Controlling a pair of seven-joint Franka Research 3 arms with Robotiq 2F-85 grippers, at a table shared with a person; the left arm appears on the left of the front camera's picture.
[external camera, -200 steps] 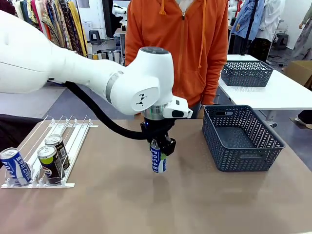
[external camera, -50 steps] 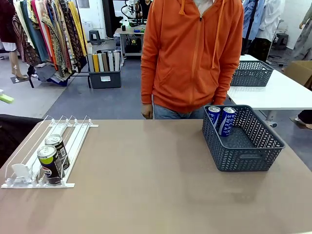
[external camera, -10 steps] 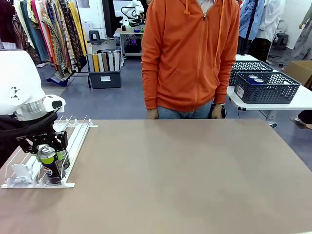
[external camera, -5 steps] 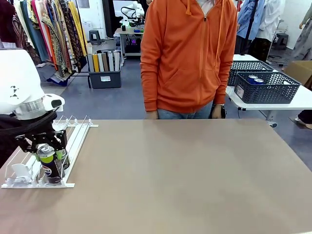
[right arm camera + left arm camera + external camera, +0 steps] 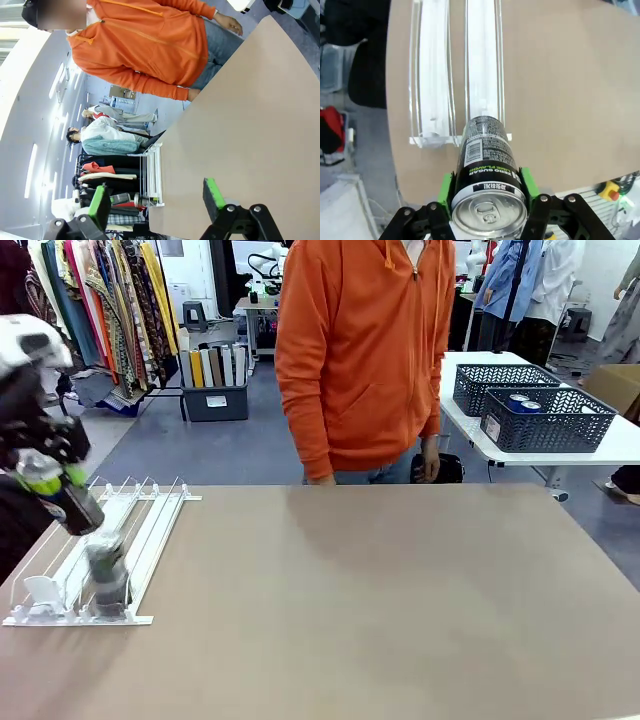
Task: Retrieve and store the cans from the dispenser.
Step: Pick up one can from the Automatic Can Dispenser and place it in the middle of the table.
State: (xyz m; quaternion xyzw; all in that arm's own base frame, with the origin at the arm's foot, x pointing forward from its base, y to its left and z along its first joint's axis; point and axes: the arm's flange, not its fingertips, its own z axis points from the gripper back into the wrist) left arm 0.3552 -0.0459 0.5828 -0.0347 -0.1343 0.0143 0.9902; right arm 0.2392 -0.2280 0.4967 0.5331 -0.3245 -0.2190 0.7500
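Retrieval step: one black can is out of the rack.
The left gripper (image 5: 486, 192) is clamped around a black can (image 5: 62, 498) with a green-yellow band, held tilted above the dispenser (image 5: 150, 530). There another can (image 5: 105, 565) shows blurred in its lane. The right gripper (image 5: 156, 196) gapes, empty. The next move likely calls for a release at the left, near the dispenser.

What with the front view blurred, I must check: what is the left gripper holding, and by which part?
The left gripper holds a black can, its green fingers pressed on opposite sides just below the silver top.
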